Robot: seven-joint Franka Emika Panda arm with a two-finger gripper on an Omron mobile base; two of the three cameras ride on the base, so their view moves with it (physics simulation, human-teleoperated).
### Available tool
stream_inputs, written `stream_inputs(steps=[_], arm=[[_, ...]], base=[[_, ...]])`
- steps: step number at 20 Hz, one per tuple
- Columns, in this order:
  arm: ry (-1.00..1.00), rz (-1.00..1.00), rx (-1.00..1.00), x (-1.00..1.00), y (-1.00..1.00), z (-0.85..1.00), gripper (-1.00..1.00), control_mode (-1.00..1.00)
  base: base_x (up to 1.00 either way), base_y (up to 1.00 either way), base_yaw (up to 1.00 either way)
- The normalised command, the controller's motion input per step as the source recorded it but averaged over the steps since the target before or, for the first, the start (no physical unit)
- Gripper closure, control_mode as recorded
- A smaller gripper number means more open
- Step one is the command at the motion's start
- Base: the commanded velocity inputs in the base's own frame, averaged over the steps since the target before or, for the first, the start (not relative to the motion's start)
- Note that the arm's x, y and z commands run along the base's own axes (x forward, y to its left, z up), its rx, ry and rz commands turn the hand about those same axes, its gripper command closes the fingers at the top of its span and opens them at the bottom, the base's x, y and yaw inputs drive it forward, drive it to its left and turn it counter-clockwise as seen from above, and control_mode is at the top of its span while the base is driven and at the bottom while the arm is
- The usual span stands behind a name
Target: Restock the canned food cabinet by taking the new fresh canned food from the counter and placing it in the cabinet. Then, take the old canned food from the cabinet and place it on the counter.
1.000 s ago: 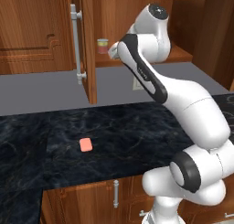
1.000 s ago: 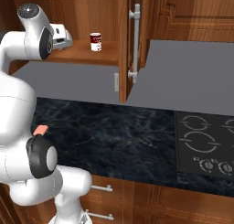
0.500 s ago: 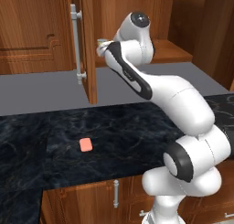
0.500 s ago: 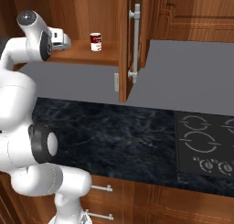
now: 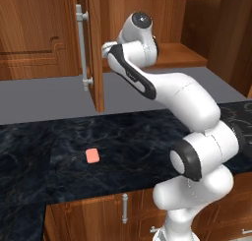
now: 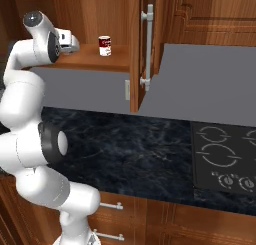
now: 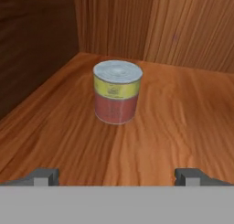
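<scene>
The old canned food (image 7: 117, 93) stands upright on the cabinet's wooden shelf (image 7: 183, 122), near the left back corner, with a pale yellow-green top part, a red lower band and a light lid. My gripper (image 7: 116, 176) is open and level with the shelf. It faces the can from a short way off, with a fingertip (image 7: 43, 176) low on either side and nothing between them. The new fresh canned food (image 6: 104, 45), dark red and white, stands further right on the same shelf. My hand (image 6: 67, 40) reaches into the cabinet (image 6: 75, 9) above the black counter (image 5: 49, 151).
Both cabinet doors stand open, each with a silver bar handle (image 5: 83, 48) (image 6: 148, 44). A small pink block (image 5: 92, 155) lies on the counter. A cooktop (image 6: 225, 156) is set into the counter at the right. The arm's wrist hangs in front of the shelf.
The arm has swung left and deeper into the cabinet, and the hand now covers the old can in the left base view. The jaws stay wide. The cans have not moved.
</scene>
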Motion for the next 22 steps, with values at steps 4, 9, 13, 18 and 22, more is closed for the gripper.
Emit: stream_inputs(steps=[4,9,13,18,22], arm=[[0.0,0.0,0.0,0.33,0.0,0.0,-1.0,-1.0],[0.0,0.0,0.0,0.28,0.06,0.0,-1.0,-1.0],[0.01,0.0,0.0,0.18,0.11,0.0,-1.0,-1.0],[0.0,0.0,0.0,0.2,0.11,0.0,-1.0,-1.0],[0.0,0.0,0.0,0.28,0.13,0.0,-1.0,-1.0]], base=[[0.0,0.0,0.0],[0.0,0.0,0.0],[0.0,0.0,0.0],[0.0,0.0,0.0],[0.0,0.0,0.0]])
